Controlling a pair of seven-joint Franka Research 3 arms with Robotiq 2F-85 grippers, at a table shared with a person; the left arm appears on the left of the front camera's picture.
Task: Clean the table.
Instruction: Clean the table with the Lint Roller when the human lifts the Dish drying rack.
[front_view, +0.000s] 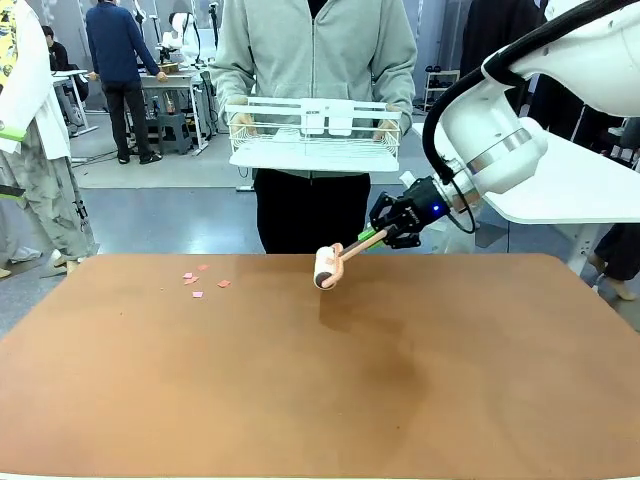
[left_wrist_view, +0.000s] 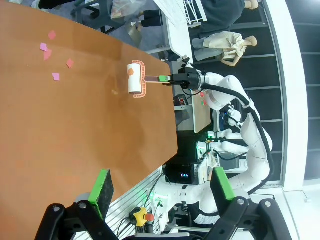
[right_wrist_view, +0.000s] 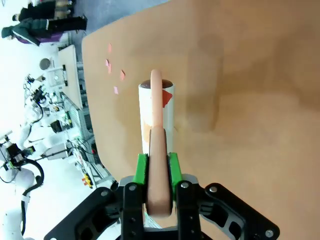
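The table (front_view: 300, 390) has a reddish-brown top with several pink paper scraps (front_view: 197, 282) near its far left. My right gripper (front_view: 385, 232) is shut on the peach handle of a lint roller (front_view: 327, 268), held just above the far middle of the table with its shadow below it. In the right wrist view the green pads (right_wrist_view: 141, 167) clamp the handle and the white roll (right_wrist_view: 156, 115) points toward the scraps (right_wrist_view: 114, 70); a reddish scrap clings to the roll. In the left wrist view my left gripper (left_wrist_view: 162, 182) is open and holds nothing, off the table's (left_wrist_view: 60, 140) near edge, far from the roller (left_wrist_view: 134, 78).
A person stands at the far side holding a white wire basket (front_view: 315, 135) with both hands above the table's edge. A smaller white table (front_view: 580, 195) stands at the right behind my right arm. Other people stand farther back on the left.
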